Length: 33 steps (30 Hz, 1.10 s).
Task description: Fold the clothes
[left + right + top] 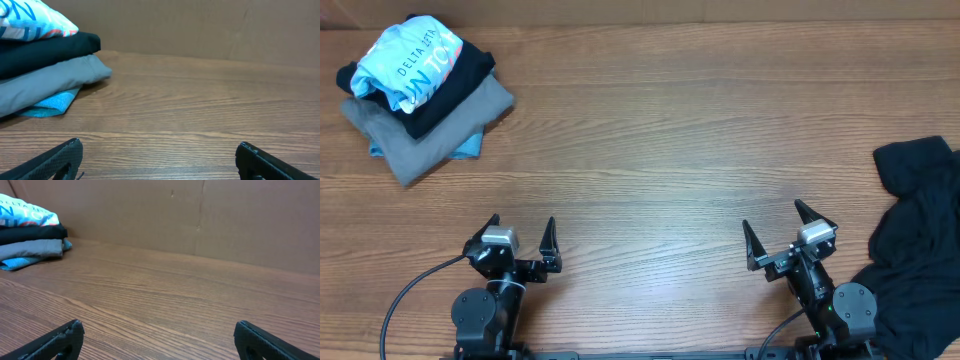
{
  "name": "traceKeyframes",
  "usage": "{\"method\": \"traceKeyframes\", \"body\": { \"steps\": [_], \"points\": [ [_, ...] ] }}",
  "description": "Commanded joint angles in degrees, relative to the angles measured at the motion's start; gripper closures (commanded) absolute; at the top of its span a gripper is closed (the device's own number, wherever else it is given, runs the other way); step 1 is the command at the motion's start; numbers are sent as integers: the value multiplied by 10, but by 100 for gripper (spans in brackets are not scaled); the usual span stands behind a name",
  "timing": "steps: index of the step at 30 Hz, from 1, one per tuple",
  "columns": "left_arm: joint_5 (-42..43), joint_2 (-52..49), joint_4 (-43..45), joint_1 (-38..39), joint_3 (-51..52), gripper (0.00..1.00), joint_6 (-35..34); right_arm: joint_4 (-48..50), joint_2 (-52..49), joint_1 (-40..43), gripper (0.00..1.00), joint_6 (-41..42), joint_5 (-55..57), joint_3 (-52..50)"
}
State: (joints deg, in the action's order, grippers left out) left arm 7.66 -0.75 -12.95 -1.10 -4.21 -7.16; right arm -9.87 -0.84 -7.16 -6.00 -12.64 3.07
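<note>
Your left gripper [522,223]: matte black, two pointed tapering fingers, silver-grey block [498,237] behind. Black cable [408,292] runs off left base. Your right gripper [772,215]: same build.

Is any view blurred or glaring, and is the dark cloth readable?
Overhead: even light, no glare; the black garment shows few folds, being dark. Left wrist: the left pincer looks soft, the folded pile sharp. Right wrist: table grain sharp, no strong shadows.

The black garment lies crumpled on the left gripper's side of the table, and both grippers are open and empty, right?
No. The overhead view shows the crumpled black garment on the side of the right gripper, not the left gripper. Both are open and empty.
</note>
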Motion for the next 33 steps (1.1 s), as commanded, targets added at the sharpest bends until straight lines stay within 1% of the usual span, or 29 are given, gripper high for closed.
{"method": "traceKeyframes", "body": {
  "steps": [1, 15, 19, 25, 27, 29, 31, 33],
  "points": [
    [-6, 5, 1, 4, 2, 0, -6, 4, 7, 2, 0, 4, 0, -1],
    [-6, 5, 1, 4, 2, 0, -1, 4, 7, 2, 0, 5, -7, 0],
    [-6, 5, 2, 4, 2, 0, -1, 20, 7, 2, 0, 5, -16, 7],
    [-6, 1, 3, 4, -45, 0, 0, 23, 5, 2, 0, 73, -16, 59],
    [-11, -14, 0, 4, -67, 0, 8, 8, -1, 2, 0, 93, -16, 78],
    [-26, -47, -26, 4, -99, 0, 9, -21, -17, 2, 0, 112, -16, 104],
    [-28, -93, -50, 4, -133, 0, 9, -54, -43, 2, 0, 123, -16, 132],
    [-28, -169, -73, 4, -185, 0, 9, -103, -93, 2, 0, 142, -16, 179]
  ]
}}
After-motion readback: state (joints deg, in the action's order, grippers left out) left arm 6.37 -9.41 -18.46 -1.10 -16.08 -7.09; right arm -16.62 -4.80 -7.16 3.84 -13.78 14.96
